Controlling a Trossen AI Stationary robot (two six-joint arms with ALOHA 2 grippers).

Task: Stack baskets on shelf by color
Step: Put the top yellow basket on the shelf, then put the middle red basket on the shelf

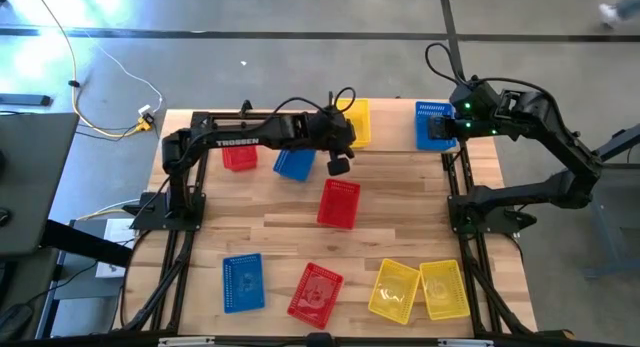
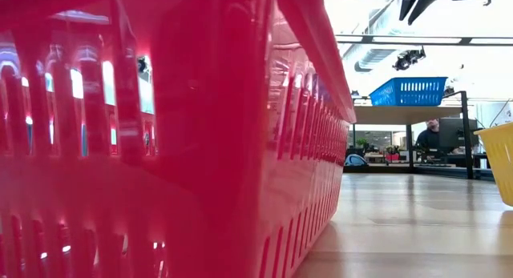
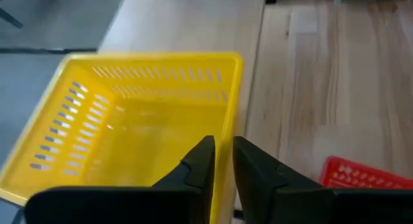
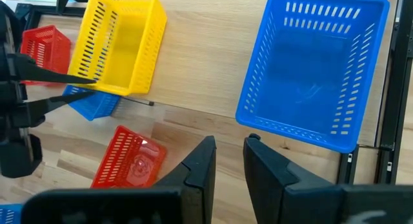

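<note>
Your left gripper [image 3: 222,161], fingers narrowly apart and empty, straddles the near wall of the yellow basket [image 3: 132,124] on the shelf [image 4: 200,62]. Right gripper [image 4: 229,161], nearly closed, empty, hovers beside the upright blue basket [image 4: 313,69], long axis across the shelf.

- Floor [image 1: 280,57]: smooth grey concrete, crossed by a dark seam running parallel to the far edge of the worktop.
- Cables [image 1: 110,82]: white and yellow leads trail across the floor beyond the worktop's far left corner.
- Worktop [image 1: 400,197]: light wooden planks, visible grain.
- Dark panel [image 1: 30,187]: flat grey surface beside the worktop's left edge.
- Room beyond, low view: bright ceiling [image 2: 417,34] with overhead fittings; a seated person [image 2: 430,135] at distant desks with monitors.
</note>
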